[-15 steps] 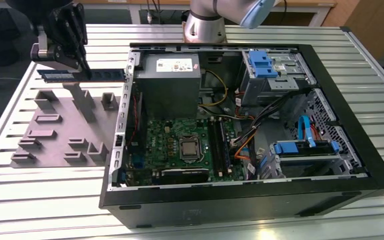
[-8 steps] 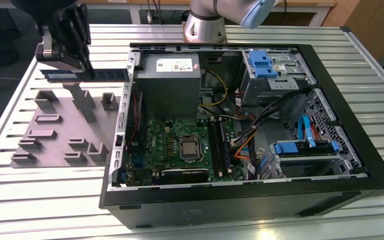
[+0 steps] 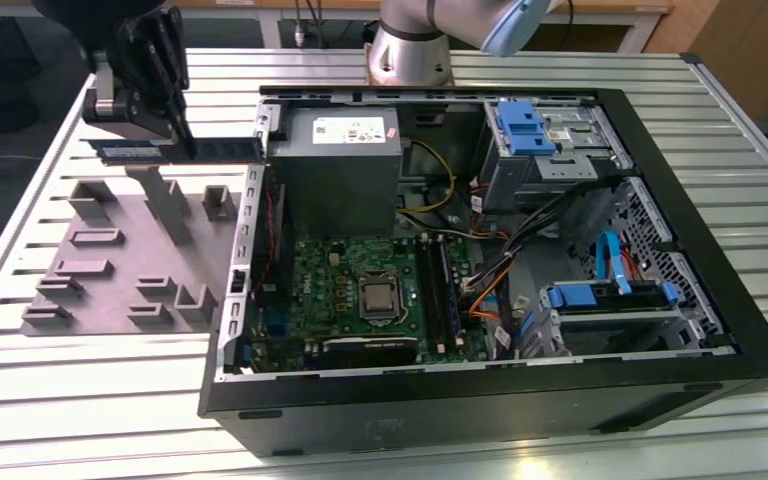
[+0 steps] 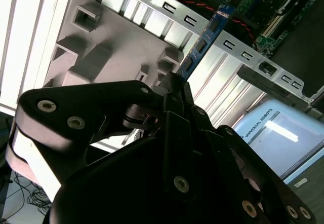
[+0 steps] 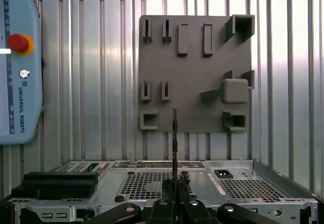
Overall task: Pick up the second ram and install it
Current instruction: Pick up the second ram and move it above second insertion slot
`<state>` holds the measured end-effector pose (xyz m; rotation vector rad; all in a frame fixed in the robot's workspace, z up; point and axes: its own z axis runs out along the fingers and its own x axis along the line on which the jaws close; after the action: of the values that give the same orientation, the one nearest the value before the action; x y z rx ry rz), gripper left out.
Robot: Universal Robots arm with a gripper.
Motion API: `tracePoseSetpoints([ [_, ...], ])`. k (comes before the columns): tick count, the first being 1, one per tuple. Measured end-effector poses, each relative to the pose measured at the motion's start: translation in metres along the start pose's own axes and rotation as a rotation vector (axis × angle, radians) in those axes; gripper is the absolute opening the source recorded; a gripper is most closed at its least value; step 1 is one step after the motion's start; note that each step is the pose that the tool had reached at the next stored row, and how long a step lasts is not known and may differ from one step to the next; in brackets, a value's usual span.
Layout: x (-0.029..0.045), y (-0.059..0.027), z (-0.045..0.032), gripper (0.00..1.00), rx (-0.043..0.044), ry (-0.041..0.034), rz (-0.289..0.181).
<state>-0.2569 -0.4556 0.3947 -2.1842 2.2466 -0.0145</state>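
Note:
In the exterior view my black gripper point(image 3: 181, 143) hangs above the table at the exterior view's left of the open computer case point(image 3: 704, 300), shut on the second ram point(image 3: 231, 149). The ram is a thin dark board held level, above the grey holder plate point(image 3: 117, 250). In the second wrist view the ram point(image 4: 205, 39) sticks out from between the fingers of the gripper point(image 4: 172, 88) toward the case edge. The first wrist view shows the ram point(image 5: 174, 133) edge-on above the gripper point(image 5: 174, 186). The green motherboard point(image 3: 344, 285) with its long black slots point(image 3: 440, 290) lies inside the case.
A grey power-supply box point(image 3: 337, 165) sits in the case beside the gripper. Blue drive brackets point(image 3: 531, 125) and cables fill the case's far side. A teach pendant point(image 5: 17, 67) lies on the slatted table. The arm's base point(image 3: 408, 55) stands behind the case.

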Motion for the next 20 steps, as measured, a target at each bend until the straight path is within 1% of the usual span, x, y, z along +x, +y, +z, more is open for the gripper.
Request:
tracePoseSetpoints([
  [20, -0.0003, -0.0127, 0.0005, 0.14, 0.0001, 0.0, 0.0],
])
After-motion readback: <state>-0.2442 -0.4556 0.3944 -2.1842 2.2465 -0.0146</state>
